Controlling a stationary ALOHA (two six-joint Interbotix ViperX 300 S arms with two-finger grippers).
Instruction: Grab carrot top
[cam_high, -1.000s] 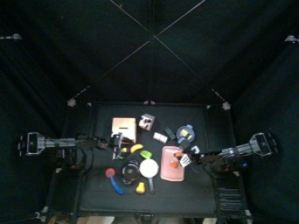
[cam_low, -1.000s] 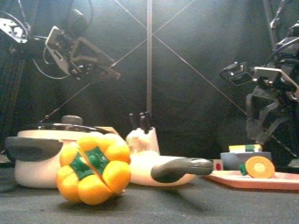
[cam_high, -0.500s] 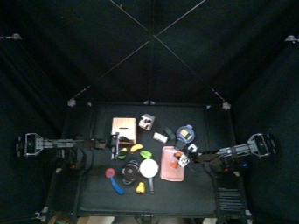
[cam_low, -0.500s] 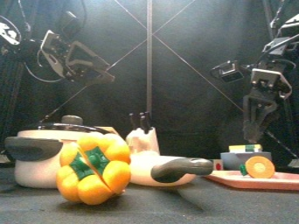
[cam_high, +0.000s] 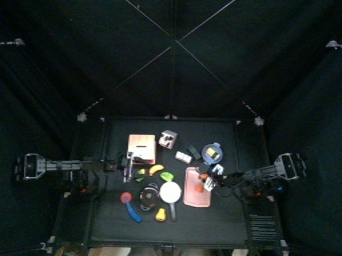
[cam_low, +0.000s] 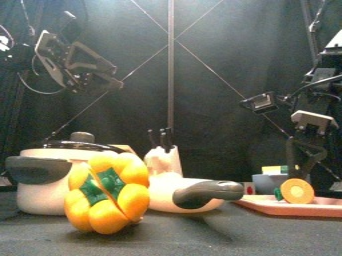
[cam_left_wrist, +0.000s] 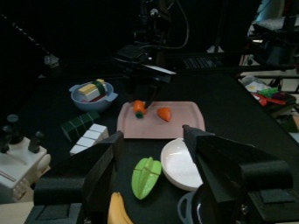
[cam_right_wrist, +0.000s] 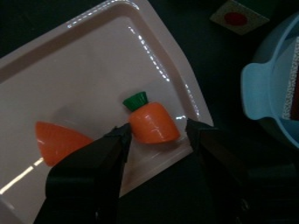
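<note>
From above, a cluttered black worktop (cam_high: 120, 232) carries a pink tray (cam_high: 198, 186) at its right side, with a yellow bell pepper (cam_high: 170, 191), a blue bowl (cam_high: 215, 153) and a tan board (cam_high: 139, 144) crowded nearby. The left claw (cam_high: 94, 171) hangs at the worktop's left edge, the right claw (cam_high: 225, 181) just beside the tray.

At table height, the bell pepper (cam_low: 107, 191) and a white pot (cam_low: 47, 177) with a dark handle fill the foreground; the tray (cam_low: 287, 205) lies low at right, a cut carrot piece (cam_low: 295, 190) showing its orange face on it.

The left wrist camera looks across the worktop to the tray (cam_left_wrist: 158, 122), a white bowl (cam_left_wrist: 183, 162) and a green pod (cam_left_wrist: 146, 176) lying between; its jaws stand wide apart and empty.

The right wrist camera hangs over the tray (cam_right_wrist: 105, 79): the carrot top (cam_right_wrist: 149, 121), green cap on an orange stub, sits between the spread, empty jaws, the other carrot piece (cam_right_wrist: 61, 142) near it, the blue bowl (cam_right_wrist: 275, 83) beyond the rim.
</note>
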